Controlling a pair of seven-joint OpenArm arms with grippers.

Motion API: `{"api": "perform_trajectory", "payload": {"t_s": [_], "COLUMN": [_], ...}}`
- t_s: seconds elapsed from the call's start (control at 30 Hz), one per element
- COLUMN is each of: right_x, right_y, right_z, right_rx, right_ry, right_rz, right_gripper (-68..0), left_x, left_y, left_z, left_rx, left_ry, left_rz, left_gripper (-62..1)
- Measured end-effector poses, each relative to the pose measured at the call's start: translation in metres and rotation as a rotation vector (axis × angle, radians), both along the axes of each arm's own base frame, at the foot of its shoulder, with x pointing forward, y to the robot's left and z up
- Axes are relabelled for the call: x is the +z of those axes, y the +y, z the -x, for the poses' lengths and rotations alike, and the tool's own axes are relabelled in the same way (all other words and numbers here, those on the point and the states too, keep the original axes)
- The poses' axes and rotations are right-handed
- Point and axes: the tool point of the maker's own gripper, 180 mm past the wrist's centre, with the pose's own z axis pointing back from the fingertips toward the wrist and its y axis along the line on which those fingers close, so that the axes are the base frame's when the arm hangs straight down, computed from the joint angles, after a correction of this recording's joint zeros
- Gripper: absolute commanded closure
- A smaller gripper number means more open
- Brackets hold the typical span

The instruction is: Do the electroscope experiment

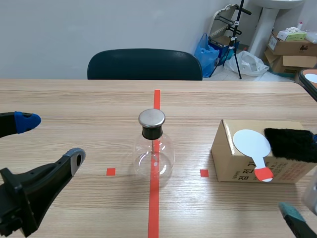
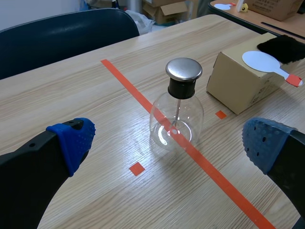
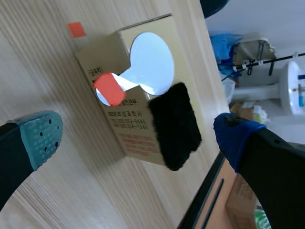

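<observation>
Left gripper [image 1: 49,140] spread wide, empty, high above near table [image 1: 74,99] edge. Right gripper [image 3: 138,136] likewise apart, empty, in front of cardboard box [image 1: 233,158]. Farther on, glass flask [image 1: 154,153] with metal cap [image 1: 151,118], upright on the red tape line, mid-table. On the box: white paddle [image 1: 252,144], red-tipped handle, just beside black fuzzy pad [image 1: 292,144]. Beyond, dark chair [image 1: 143,64].

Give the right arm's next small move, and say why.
Probably lower the right gripper over the red handle tip of the white paddle, which juts past the cardboard box edge. This gripper and the left gripper are open and empty; paddle and black cloth lie untouched on the box.
</observation>
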Motion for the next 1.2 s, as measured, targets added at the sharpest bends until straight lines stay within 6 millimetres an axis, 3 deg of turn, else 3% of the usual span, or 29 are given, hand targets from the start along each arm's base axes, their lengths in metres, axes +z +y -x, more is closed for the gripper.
{"api": "perform_trajectory", "payload": {"t_s": [0.43,0.67,1.0,1.2], "right_x": [-0.006,-0.034,-0.058,-0.061], "right_y": [0.0,0.016,0.019,0.02], "right_z": [0.006,0.021,0.01,0.001], "right_rx": [0.051,0.11,0.146,0.148], "right_ry": [-0.112,-0.155,-0.236,-0.285], "right_rz": [0.175,0.211,0.272,0.286], "right_gripper": [-67.9,-67.9,-67.9,-67.9], "left_x": [0.0,0.0,0.0,0.0], "left_y": [0.0,0.0,0.0,0.0], "left_z": [0.0,0.0,0.0,0.0], "left_rx": [0.0,0.0,0.0,0.0], "left_ry": [0.0,0.0,0.0,0.0], "left_rz": [0.0,0.0,0.0,0.0], "left_gripper": [-62.3,-62.3,-62.3,-62.3]}}
